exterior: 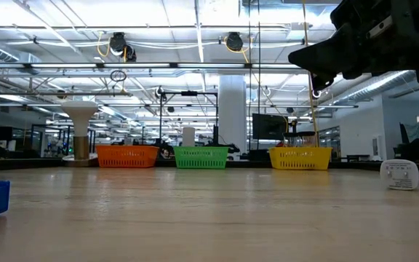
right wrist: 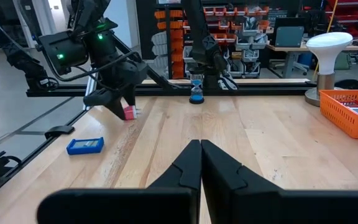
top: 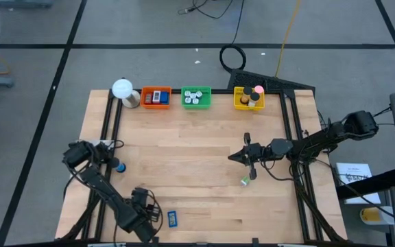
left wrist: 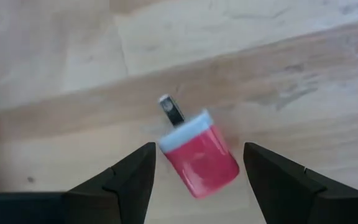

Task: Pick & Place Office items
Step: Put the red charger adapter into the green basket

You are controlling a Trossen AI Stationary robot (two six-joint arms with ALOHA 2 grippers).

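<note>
Down at the near left corner of the table the left gripper (top: 145, 208) hangs just over a small red piece (left wrist: 199, 160), its two dark fingers (left wrist: 131, 177) spread wide to either side and not touching it. The red piece lies flat on the wood, a little rectangular block with a pale band at one end and a thin dark tab sticking out. It looks light, rigid and smooth-skinned, so I would expect it to skate if nudged from one side only. The sensible hold is across its two long red flanks, low down and squarely, leaving the tab alone. Just beside it lies a blue flat rectangle (top: 172, 219), equally slight by the look of it. Further in, toward the middle right, the right gripper (top: 235, 156) waits with its fingers pressed together and nothing in them, near a tiny green bit (top: 245, 181). At the far edge stand the orange tray (top: 156, 97), green tray (top: 196, 97) and yellow tray (top: 248, 98).
</note>
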